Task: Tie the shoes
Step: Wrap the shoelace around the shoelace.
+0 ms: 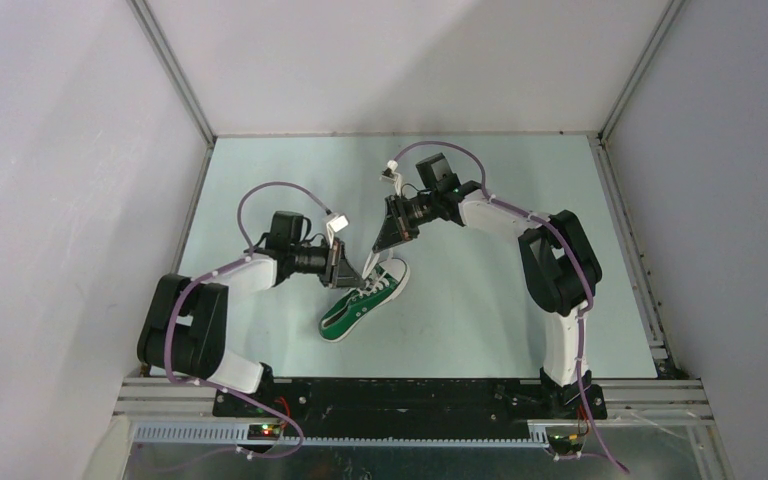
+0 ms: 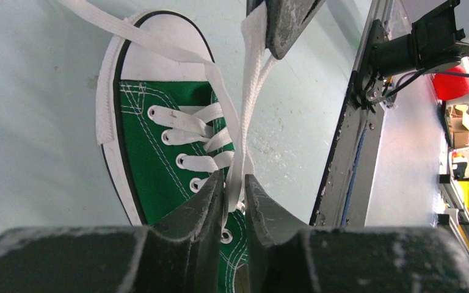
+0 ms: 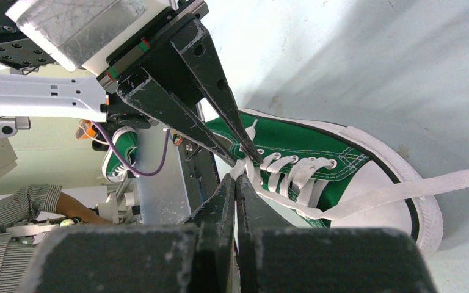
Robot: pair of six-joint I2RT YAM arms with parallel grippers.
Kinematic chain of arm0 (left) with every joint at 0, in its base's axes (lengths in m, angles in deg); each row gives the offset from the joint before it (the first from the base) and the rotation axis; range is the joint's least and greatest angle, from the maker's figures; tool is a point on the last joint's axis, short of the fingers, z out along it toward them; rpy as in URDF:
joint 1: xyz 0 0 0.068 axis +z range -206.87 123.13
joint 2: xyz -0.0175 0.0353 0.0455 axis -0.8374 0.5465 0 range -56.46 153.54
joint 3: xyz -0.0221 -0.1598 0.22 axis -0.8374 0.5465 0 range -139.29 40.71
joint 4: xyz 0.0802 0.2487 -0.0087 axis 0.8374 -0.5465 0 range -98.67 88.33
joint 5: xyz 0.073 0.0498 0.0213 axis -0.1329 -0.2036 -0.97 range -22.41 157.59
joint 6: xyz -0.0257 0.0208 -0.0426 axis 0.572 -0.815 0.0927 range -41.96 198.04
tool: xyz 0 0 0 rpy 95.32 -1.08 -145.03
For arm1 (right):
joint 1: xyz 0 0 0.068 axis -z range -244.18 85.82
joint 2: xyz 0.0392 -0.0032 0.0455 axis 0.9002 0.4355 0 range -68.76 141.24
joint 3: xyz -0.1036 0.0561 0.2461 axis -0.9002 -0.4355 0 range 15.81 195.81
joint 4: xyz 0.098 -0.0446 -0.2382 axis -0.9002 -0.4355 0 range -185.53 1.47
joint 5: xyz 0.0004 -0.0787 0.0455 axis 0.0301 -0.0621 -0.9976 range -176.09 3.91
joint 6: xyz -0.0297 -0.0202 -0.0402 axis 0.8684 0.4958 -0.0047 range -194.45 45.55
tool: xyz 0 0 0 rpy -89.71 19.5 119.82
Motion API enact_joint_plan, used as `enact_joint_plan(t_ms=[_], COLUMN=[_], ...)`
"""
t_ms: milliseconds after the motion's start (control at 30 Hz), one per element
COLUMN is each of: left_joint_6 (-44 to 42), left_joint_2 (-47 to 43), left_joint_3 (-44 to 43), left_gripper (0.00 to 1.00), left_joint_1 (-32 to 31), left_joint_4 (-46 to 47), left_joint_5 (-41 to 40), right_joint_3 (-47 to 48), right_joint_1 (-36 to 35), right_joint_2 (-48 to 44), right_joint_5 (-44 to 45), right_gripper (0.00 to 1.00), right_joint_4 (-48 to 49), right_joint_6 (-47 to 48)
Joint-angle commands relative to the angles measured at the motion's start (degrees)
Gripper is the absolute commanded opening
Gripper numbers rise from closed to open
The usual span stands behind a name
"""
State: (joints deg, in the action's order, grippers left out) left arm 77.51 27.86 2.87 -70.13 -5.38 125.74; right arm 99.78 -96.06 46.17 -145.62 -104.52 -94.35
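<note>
A green sneaker (image 1: 360,305) with a white toe cap lies on the pale mat, toe pointing away from the arm bases. My right gripper (image 1: 375,254) hangs just above it, shut on a loop of white lace (image 2: 248,91) pulled up taut from the eyelets; in its own view the jaws (image 3: 237,177) meet on the lace. My left gripper (image 2: 234,183) sits lower over the shoe's (image 2: 159,122) tongue, jaws a little apart, with that same lace running between them. The other lace end (image 3: 452,180) trails past the toe of the shoe (image 3: 317,143).
The table's metal front rail (image 2: 348,140) runs close on the shoe's right. Grey enclosure walls (image 1: 80,150) stand left, right and behind. Off the table are another green shoe (image 3: 119,155) and a person's striped sleeve (image 3: 18,204).
</note>
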Motion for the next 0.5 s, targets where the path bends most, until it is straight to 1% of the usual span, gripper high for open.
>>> enact_joint_plan(t_ms=[0, 133, 300, 400, 433, 467], left_joint_6=[-1.77, -1.12, 0.01, 0.09, 0.09, 1.5], left_joint_2=[-1.63, -1.67, -1.07, -0.35, 0.11, 0.31], left_joint_3=[-2.35, -2.12, -1.7, -1.68, -1.73, -1.89], left_gripper=[0.23, 0.18, 0.01, 0.0, 0.0, 0.0], left_joint_1=[1.26, 1.9, 1.87, 1.73, 1.72, 1.69], left_joint_4=[-0.55, -0.12, 1.72, 2.22, 2.06, 1.87], left_joint_5=[-0.2, -0.14, 0.05, -0.17, -0.55, -2.05], right_joint_3=[2.95, 2.93, 3.3, 3.25, 3.19, 2.91], right_joint_1=[0.39, 0.29, 0.3, 0.3, 0.38, 0.49], right_joint_2=[-0.94, -0.65, -0.25, -0.16, -0.2, -0.65], right_joint_5=[-0.35, -0.35, 0.02, 0.38, 0.6, 1.88], right_gripper=[0.0, 0.0, 0.0, 0.0, 0.02, 0.11], right_joint_4=[0.78, 0.68, 0.34, -0.13, -0.6, -2.07], right_joint_6=[0.26, 0.39, 0.68, 0.91, 1.09, 2.01])
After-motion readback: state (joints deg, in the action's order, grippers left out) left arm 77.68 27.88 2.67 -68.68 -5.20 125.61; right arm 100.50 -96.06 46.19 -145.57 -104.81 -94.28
